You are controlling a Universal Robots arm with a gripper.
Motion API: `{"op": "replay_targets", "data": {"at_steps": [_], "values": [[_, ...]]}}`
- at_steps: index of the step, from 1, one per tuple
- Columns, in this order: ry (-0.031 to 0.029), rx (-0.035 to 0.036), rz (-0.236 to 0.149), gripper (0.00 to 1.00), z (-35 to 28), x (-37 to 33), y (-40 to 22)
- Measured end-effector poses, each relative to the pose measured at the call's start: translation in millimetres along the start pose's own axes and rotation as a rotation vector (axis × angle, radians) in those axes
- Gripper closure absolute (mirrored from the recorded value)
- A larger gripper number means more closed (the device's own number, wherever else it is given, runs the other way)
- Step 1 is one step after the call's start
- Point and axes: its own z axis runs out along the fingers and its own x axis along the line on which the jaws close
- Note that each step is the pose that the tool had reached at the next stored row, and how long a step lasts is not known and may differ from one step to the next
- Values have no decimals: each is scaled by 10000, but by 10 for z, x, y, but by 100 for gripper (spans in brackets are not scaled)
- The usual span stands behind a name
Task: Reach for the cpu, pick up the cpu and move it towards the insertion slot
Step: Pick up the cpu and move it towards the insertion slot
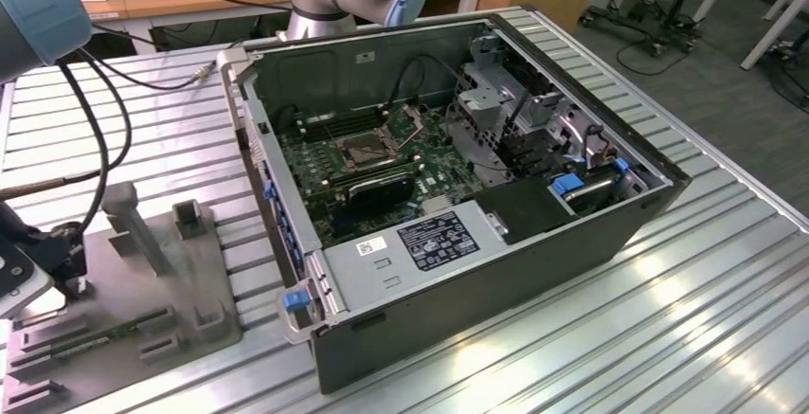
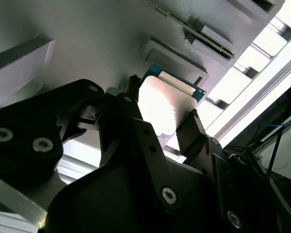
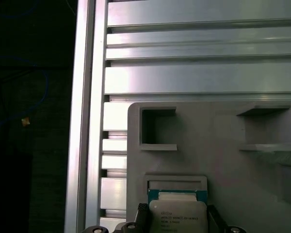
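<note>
Two black fingers (image 2: 193,132) of the gripper (image 2: 162,102) are closed against opposite edges of the cpu (image 2: 167,104). The chip is clamped between them, its silvery face showing, with a teal-green rim along one edge. In the first wrist view the held chip is just beside a rectangular pocket (image 3: 177,183) in the grey tray (image 3: 218,145).

At the exterior view's left, the arm (image 1: 38,2) reaches down over the tray's left edge. The tray rests on the ribbed aluminium table (image 1: 708,319), and a thin green memory stick (image 1: 95,343) lies on its near part. Further right, close beside the tray, stands the open computer case (image 1: 506,272). Inside it, on the green circuit board (image 1: 316,187), lies the insertion slot (image 1: 363,153), a dark square with a shiny metal frame, far from the gripper and the chip.
</note>
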Motion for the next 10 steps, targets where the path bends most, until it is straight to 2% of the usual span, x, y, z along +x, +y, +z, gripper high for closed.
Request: {"op": "replay_targets", "data": {"at_steps": [10], "values": [[1, 1, 0, 45, -58, 0, 4]]}}
